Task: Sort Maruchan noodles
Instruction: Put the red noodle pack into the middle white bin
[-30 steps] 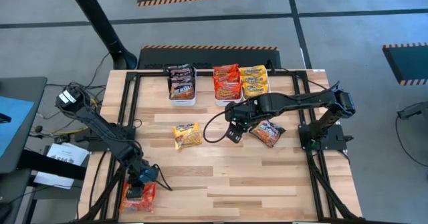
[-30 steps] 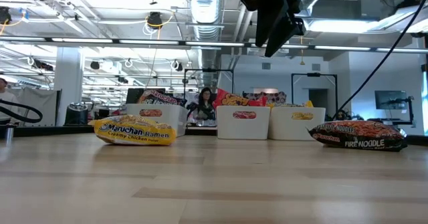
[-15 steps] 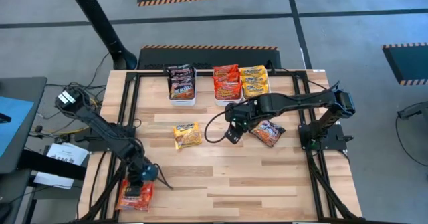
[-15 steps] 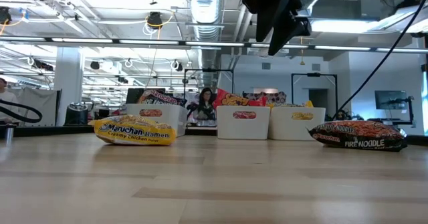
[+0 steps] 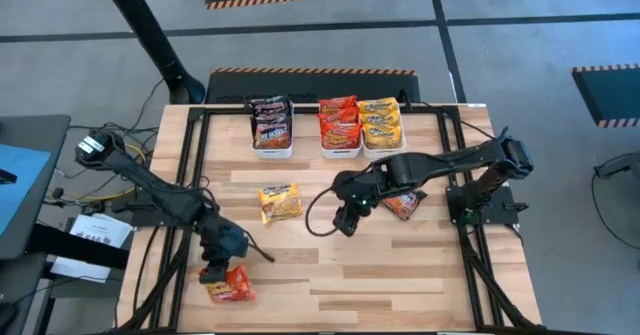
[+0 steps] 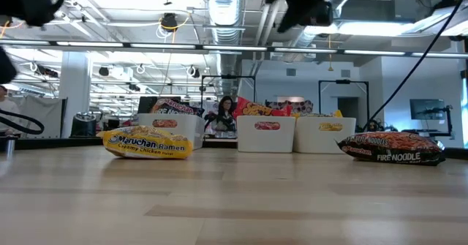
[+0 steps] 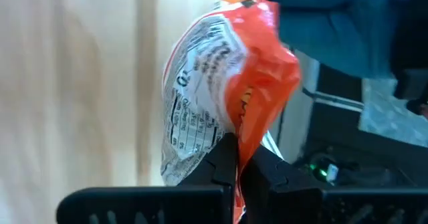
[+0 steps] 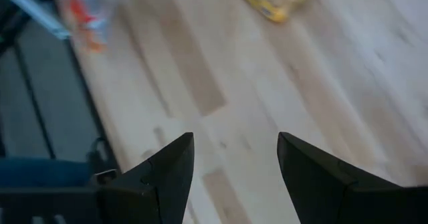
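My left gripper is near the table's near-left corner, shut on a red-orange Maruchan packet, which fills the left wrist view. My right gripper hovers open over the table's middle, touching nothing. A yellow packet lies flat to its left. A dark red-and-black packet lies flat under the right arm. Three white bins at the far edge hold several sorted packets: dark, red and yellow. My left gripper pinches the red-orange packet by a crinkled edge between its two fingers. The packet stands out beyond the fingertips with its printed back showing. It looks lifted off the wood, though I cannot be sure.
The bins stand in a row along the far edge. A black frame rail runs along the table's sides. A black cable loops by the right gripper. Bare wood lies between the packets and the near edge.
My left gripper has raised the red-orange packet from the near-left corner and carried it a little toward the table's right, turning it. My right gripper has moved toward the near edge, away from the bins, and stayed open.
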`<state>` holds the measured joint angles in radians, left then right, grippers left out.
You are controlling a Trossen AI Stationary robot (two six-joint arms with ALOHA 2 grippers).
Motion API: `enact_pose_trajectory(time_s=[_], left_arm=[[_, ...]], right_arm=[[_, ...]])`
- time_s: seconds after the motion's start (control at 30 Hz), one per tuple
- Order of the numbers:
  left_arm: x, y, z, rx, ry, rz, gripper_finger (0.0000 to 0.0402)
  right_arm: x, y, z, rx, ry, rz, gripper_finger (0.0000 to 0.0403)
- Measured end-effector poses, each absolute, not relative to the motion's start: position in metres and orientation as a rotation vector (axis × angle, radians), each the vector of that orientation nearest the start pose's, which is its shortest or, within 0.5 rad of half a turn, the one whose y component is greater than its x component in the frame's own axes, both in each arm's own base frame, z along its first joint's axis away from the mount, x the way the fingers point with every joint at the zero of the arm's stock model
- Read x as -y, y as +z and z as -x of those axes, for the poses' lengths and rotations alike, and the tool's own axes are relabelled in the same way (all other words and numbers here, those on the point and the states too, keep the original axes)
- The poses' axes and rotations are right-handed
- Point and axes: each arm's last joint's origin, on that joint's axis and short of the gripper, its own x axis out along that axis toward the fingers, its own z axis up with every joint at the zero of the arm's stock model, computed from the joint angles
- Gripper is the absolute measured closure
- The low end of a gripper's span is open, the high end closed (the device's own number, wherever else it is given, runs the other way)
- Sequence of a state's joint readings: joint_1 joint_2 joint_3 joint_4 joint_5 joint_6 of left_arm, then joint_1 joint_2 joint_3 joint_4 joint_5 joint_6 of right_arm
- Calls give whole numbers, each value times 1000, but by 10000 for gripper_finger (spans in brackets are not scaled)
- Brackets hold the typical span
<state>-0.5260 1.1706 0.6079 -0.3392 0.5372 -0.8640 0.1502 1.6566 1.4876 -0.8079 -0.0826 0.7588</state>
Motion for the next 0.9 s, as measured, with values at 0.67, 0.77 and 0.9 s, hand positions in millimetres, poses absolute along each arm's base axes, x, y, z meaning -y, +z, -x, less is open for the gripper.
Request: enact_pose_trajectory(time_s=[0.67, 0.77, 0.9], left_arm=[[94, 208, -199, -1162, -416, 612, 401], [94, 208, -199, -1162, -417, 612, 401], [94, 208, -199, -1169, -412, 612, 401]], right_arm=[[-76, 311, -349, -908, 37, -431, 163], [-81, 301, -357, -900, 68, -357, 163], [-91, 288, -368, -890, 129, -280, 163]])
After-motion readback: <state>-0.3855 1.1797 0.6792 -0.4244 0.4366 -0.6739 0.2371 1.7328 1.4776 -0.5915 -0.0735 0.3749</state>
